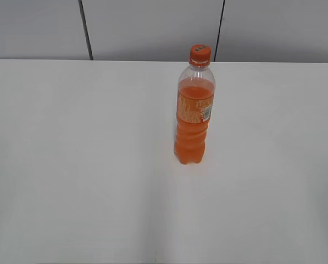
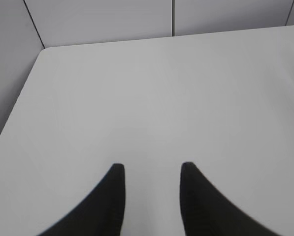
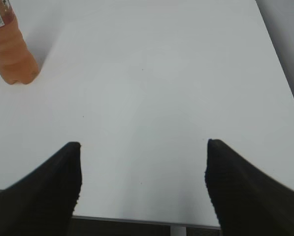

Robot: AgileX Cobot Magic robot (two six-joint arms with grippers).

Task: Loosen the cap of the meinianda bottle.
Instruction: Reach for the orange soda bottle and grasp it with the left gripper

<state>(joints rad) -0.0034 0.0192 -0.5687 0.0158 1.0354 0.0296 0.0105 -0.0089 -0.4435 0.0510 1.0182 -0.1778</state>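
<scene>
The meinianda bottle (image 1: pixel 194 118) stands upright on the white table (image 1: pixel 76 165), right of the middle, filled with orange liquid and wearing an orange label. Its orange cap (image 1: pixel 200 54) with dark markings sits on the neck. Neither gripper shows in the exterior view. In the right wrist view the bottle's lower part (image 3: pixel 11 51) is at the top left, far from my right gripper (image 3: pixel 143 143), which is wide open and empty. My left gripper (image 2: pixel 149 166) is open and empty over bare table; the bottle is out of that view.
Grey wall panels with dark seams (image 1: pixel 87 30) stand behind the table. The table's near edge (image 3: pixel 137 220) shows under the right gripper, its right edge (image 3: pixel 284 78) beside it. The table's far left corner (image 2: pixel 43 49) shows in the left wrist view.
</scene>
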